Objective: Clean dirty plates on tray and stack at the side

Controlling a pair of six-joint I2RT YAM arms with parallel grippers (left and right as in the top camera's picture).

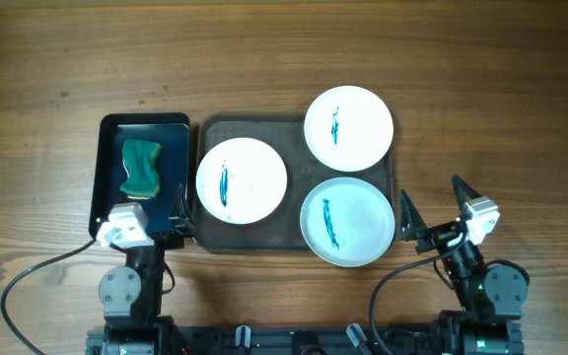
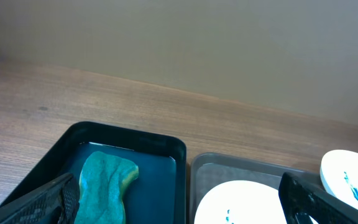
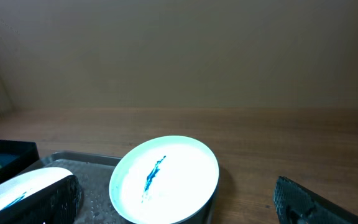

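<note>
Big dark tray (image 1: 254,240) at table centre holds all three plates (image 1: 242,178) flat and unstacked, each with a blue streak, so none looks wiped. Narrow black tray (image 1: 106,177) just left keeps the green sponge (image 1: 141,168) handy for the left gripper (image 2: 176,186), which sits at its near end with jaws wide and empty. Right gripper (image 1: 429,189) is also spread and empty, near right of the tray.

We see a brown wooden bench (image 1: 47,59) carrying two trays side by side: a large dark brown-grey rectangular tray (image 1: 264,237) with rounded corners and, just to its left, a smaller glossy black tray (image 1: 174,138). A black cable (image 1: 28,281) curls over the bench at its near left.
</note>
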